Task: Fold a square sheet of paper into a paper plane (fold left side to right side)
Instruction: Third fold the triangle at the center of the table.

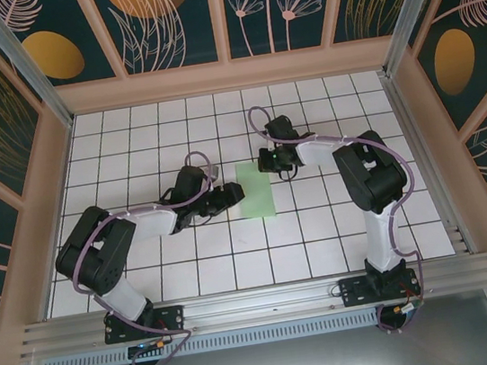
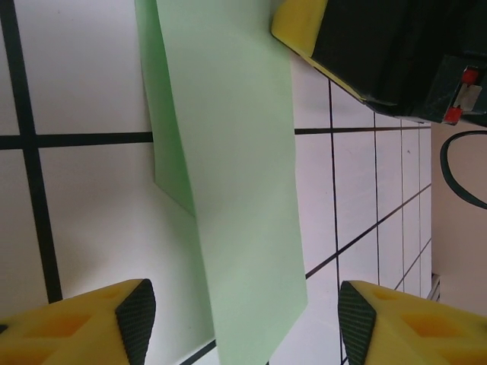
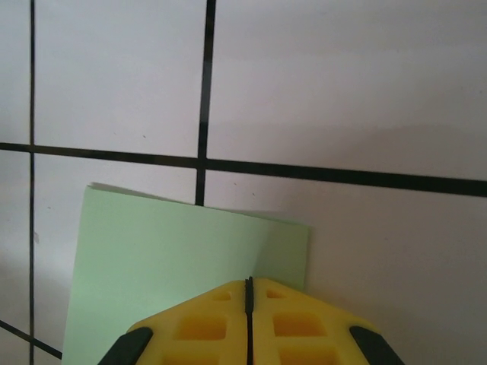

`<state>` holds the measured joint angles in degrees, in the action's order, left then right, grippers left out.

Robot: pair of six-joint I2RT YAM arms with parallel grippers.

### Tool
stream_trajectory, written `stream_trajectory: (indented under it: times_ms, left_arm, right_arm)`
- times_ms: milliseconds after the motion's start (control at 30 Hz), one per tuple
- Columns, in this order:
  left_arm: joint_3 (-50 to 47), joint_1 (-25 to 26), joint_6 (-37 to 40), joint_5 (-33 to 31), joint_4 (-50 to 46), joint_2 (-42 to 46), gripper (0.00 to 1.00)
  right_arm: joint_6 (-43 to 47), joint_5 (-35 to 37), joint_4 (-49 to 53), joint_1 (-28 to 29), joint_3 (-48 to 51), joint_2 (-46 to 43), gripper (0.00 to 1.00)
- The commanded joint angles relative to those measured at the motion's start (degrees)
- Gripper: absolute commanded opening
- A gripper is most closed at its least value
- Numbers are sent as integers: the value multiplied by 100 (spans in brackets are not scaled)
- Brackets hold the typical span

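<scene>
1. The left arm point(image 1: 116, 241) is seen from overhead bent low over the white tiled table point(image 1: 341, 232). Its elbow is swung out toward nine o'clock and its forearm is stretched toward three o'clock, so the wrist is brought level with the paper's near-left edge.
2. The left gripper point(image 1: 227, 196) is held wide apart at the nine o'clock side of the sheet. In the left wrist view its yellow fingers point(image 2: 114, 327) are spread on either side of the paper with neither pad touching it. This placement is judged to be a readiness to grasp the paper's raised layer.
3. The sheet of paper point(image 1: 255, 190) lies folded, its upper layer raised, at the middle of the table between the two grippers, and it appears as a narrow upright strip. In the left wrist view an under-layer is seen jutting out along one long edge of the sheet point(image 2: 236, 152), so the left-to-right fold is judged made but loosely matched.
4. The right gripper point(image 1: 270, 162) is set at the sheet's one o'clock corner with its jaws brought fully together. In the right wrist view the closed tips point(image 3: 249, 283) are placed over the paper point(image 3: 175, 258), apparently to pin it down. Whether any paper is pinched cannot be told.
5. The right arm point(image 1: 369, 174) is raised from its base and folded at the elbow, with its forearm run toward nine o'clock.
</scene>
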<state>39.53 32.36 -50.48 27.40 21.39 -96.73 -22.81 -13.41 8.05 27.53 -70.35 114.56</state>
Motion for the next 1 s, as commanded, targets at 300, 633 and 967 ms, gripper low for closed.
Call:
stream_trajectory:
  times_ms: [300, 633, 967]
  left_arm:
    - [307, 186, -210, 334, 332, -644, 65]
    - [464, 309, -234, 385, 332, -759, 57]
    - [618, 332, -116, -521, -778, -323, 60]
  right_arm:
    - [94, -83, -80, 1, 162, 122, 9]
    - [101, -130, -118, 8, 153, 135, 9]
    - [112, -109, -71, 16, 100, 134, 9]
